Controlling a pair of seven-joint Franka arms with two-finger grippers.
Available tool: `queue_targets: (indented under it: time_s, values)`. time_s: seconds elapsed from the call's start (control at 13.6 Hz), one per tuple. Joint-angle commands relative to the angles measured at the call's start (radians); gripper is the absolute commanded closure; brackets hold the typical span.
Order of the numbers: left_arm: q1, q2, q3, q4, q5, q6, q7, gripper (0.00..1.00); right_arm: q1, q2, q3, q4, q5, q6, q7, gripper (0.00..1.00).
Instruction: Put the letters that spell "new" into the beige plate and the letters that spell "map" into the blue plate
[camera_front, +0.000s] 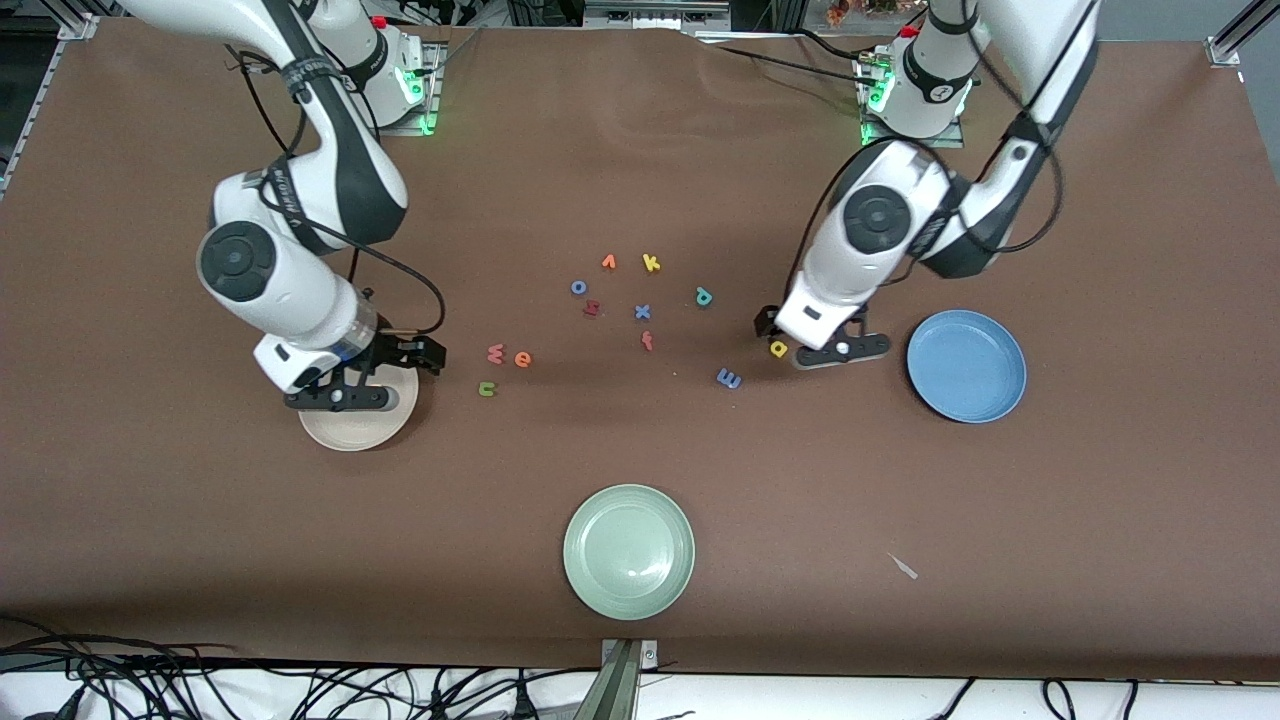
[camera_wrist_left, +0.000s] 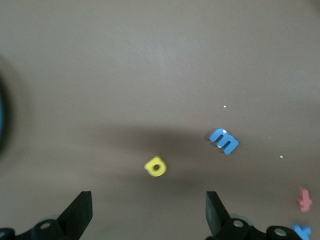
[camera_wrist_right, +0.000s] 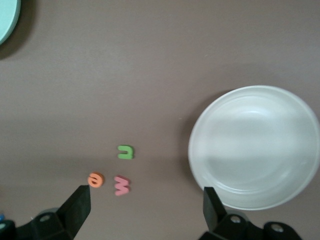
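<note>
Two tools hang over the brown tabletop (camera_front: 200, 520), both with fingers spread wide and nothing between them. The right tool (camera_front: 338, 398) is over the beige plate (camera_front: 355, 432), which lies at the right arm's end of the tabletop; in the right wrist view that plate (camera_wrist_right: 255, 147) is bare inside. The left tool (camera_front: 842, 350) is over the tabletop just beside the yellow a (camera_front: 778, 348), between that letter and the blue plate (camera_front: 966, 365) at the left arm's end.

Clustered near the beige plate, toward the tabletop's middle, are the pinkish-red w (camera_front: 495, 352), the orange e (camera_front: 522, 359) beside it with a clear gap between them, and the green n (camera_front: 487, 389) at about seven o'clock from the e. The blue m (camera_front: 729, 378) lies at about eight o'clock from the yellow a, nearer the front camera. The teal-green p (camera_front: 704, 296) lies at about eleven o'clock from the a.

Other letters are scattered mid-tabletop: a yellow k (camera_front: 651, 263), an orange v (camera_front: 608, 262), a blue o (camera_front: 578, 287), a blue x (camera_front: 642, 312) and a red f (camera_front: 647, 341). At six o'clock from them lies a pale green plate (camera_front: 628, 551).
</note>
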Motion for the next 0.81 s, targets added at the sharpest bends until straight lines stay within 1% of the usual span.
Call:
queue_targets:
  time_s: [0.0,0.22,0.37,0.51,0.59,0.66,0.74]
  values:
    - [-0.019,0.101,0.002,0.020,0.050,0.072,-0.069,0.00,0.037,0.007,-0.002,-0.082,-0.003,0.121,0.097,0.00]
    - [-0.019,0.164,0.002,0.020,0.101,0.103,-0.070,0.00,0.063,0.048,-0.002,-0.084,-0.012,0.160,0.156,0.00]
    - [-0.017,0.185,0.002,0.020,0.124,0.103,-0.070,0.03,0.079,0.069,-0.002,-0.085,-0.014,0.180,0.174,0.00]
    - [-0.014,0.199,0.003,0.020,0.126,0.103,-0.058,0.09,0.085,0.080,-0.003,-0.085,-0.017,0.184,0.196,0.00]
    - [-0.013,0.199,0.005,0.020,0.127,0.103,-0.055,0.10,0.089,0.082,-0.003,-0.087,-0.018,0.184,0.196,0.00]
    - [-0.008,0.205,0.003,0.019,0.138,0.103,-0.055,0.19,0.089,0.088,-0.003,-0.087,-0.018,0.184,0.196,0.00]
    - [-0.008,0.208,0.005,0.019,0.141,0.101,-0.053,0.24,0.089,0.089,-0.003,-0.090,-0.018,0.188,0.196,0.00]
